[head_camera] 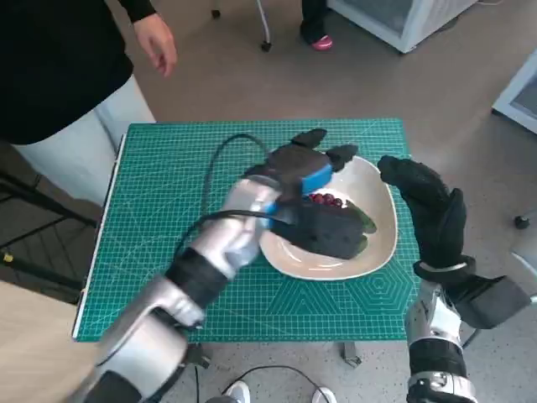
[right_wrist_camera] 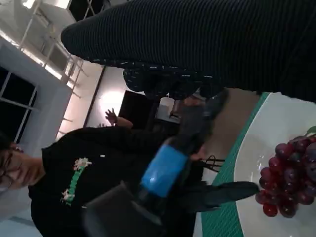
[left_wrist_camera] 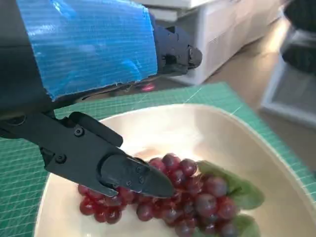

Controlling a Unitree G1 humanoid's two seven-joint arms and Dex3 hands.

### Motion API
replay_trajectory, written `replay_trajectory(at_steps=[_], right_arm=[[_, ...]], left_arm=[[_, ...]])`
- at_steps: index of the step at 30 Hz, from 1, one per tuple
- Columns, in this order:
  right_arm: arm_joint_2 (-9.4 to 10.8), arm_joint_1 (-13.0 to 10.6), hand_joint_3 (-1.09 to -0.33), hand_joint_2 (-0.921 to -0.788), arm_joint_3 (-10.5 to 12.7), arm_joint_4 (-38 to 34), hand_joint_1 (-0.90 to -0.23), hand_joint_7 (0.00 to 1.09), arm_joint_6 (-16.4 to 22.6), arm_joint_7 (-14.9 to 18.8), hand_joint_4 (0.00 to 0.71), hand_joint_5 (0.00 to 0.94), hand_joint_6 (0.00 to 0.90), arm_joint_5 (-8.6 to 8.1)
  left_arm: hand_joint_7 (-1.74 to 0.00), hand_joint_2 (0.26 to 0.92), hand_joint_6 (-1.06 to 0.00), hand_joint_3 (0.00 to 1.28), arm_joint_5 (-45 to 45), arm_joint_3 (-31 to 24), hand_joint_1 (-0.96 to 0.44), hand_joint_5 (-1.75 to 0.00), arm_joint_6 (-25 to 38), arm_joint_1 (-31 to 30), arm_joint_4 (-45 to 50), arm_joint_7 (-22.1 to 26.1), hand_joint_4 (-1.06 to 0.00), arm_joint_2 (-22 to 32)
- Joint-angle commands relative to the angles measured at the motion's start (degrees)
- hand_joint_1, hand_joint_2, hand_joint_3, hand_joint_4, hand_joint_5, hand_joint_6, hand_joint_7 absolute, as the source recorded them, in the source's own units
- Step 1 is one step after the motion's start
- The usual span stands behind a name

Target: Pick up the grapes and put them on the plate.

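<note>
A bunch of dark red grapes (head_camera: 327, 200) with green leaves lies in the cream plate (head_camera: 379, 180) at the right of the green mat. My left hand (head_camera: 306, 180) hovers over the plate, its fingers spread past the far rim. In the left wrist view one black finger (left_wrist_camera: 133, 174) sits right at the grapes (left_wrist_camera: 190, 197), which rest on the plate (left_wrist_camera: 197, 131); nothing is gripped. My right hand (head_camera: 430, 210) hangs just beyond the plate's right rim, holding nothing. The right wrist view shows the glove (right_wrist_camera: 197, 39), the grapes (right_wrist_camera: 289, 180) and the left hand (right_wrist_camera: 163, 168).
The green cutting mat (head_camera: 168, 193) covers the small table. A black cable (head_camera: 222, 151) loops over the left forearm. A person in black (head_camera: 59, 67) stands at the table's far left corner, hand (head_camera: 158, 42) hanging. A white cabinet (head_camera: 403, 21) stands beyond the table.
</note>
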State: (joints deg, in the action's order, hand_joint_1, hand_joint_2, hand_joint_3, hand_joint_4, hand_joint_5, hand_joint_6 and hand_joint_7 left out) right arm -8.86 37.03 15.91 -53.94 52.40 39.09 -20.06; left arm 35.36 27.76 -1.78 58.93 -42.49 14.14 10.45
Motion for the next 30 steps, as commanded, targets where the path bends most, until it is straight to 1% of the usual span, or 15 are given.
replay_trajectory(at_steps=[1, 4, 7, 10, 13, 16, 19, 22, 25, 30], right_arm=[[-0.1, -1.0, -0.587, -0.921, 0.0, -0.3, -0.407, 0.11, -0.6, -0.1, 0.505, 0.000, 0.481, 0.04], [-0.1, -0.9, -0.589, -0.921, -0.1, -0.2, -0.406, 0.10, -0.6, -0.2, 0.503, 0.000, 0.479, 0.19], [0.0, -0.8, -0.592, -0.921, -0.3, -0.1, -0.405, 0.10, -0.6, -0.5, 0.502, 0.000, 0.479, 0.44], [0.2, -0.8, -0.594, -0.921, -0.5, -0.1, -0.403, 0.10, -0.5, -0.5, 0.501, 0.000, 0.479, 0.58], [0.4, -0.7, -0.594, -0.921, -0.8, -0.1, -0.402, 0.10, -0.5, -0.6, 0.502, 0.001, 0.479, 0.67], [0.6, -0.7, -0.594, -0.921, -1.0, -0.1, -0.403, 0.10, -0.3, -0.7, 0.503, 0.001, 0.480, 0.79], [0.6, -0.6, -0.592, -0.921, -1.1, -0.1, -0.404, 0.10, -0.4, -0.5, 0.504, 0.002, 0.481, 0.67], [0.5, -0.4, -0.589, -0.921, -1.1, 0.0, -0.404, 0.10, -0.6, -0.1, 0.505, 0.002, 0.483, 0.29], [0.4, -0.3, -0.586, -0.921, -1.1, 0.3, -0.402, 0.10, -0.8, 0.0, 0.506, 0.002, 0.485, 0.05], [0.5, -0.4, -0.581, -0.921, -1.2, 1.3, -0.397, 0.10, -1.1, 0.1, 0.509, 0.003, 0.488, -0.31]], left_arm=[[0.00, 0.849, -0.13, 0.03, -6.8, -6.0, -0.58, 0.00, -8.9, -5.5, 2.7, -1.2, 0.00, 4.7], [0.00, 0.887, -0.14, 0.04, -10.6, -9.9, -0.58, 0.00, -15.5, -9.3, 3.9, -3.9, 0.00, 6.5], [-0.01, 0.910, -0.14, 0.14, -12.7, -13.0, -0.60, 0.00, -21.4, -13.0, 5.3, -8.6, 0.00, 7.5], [-0.01, 0.917, -0.15, 0.25, -14.8, -15.9, -0.63, 0.00, -25.5, -16.1, 6.8, -12.0, 0.00, 7.5], [-0.01, 0.920, -0.15, 0.35, -17.5, -18.7, -0.63, 0.00, -29.3, -19.3, 9.0, -14.3, 0.00, 7.2], [-0.01, 0.921, -0.14, 0.42, -20.8, -21.1, -0.65, 0.00, -33.1, -22.7, 11.4, -15.0, 0.00, 6.7], [0.00, 0.921, -0.13, 0.47, -26.0, -23.0, -0.67, 0.00, -37.1, -25.9, 12.7, -13.1, 0.00, 6.0], [0.00, 0.921, -0.12, 0.50, -33.0, -24.4, -0.71, 0.00, -40.3, -28.6, 12.7, -8.4, 0.00, 5.8], [0.00, 0.921, -0.11, 0.51, -38.2, -25.4, -0.72, 0.00, -41.1, -30.6, 13.5, -4.0, 0.00, 6.0], [0.00, 0.921, -0.09, 0.52, -43.0, -27.3, -0.73, 0.00, -41.6, -33.6, 15.3, 0.4, 0.00, 6.3]])
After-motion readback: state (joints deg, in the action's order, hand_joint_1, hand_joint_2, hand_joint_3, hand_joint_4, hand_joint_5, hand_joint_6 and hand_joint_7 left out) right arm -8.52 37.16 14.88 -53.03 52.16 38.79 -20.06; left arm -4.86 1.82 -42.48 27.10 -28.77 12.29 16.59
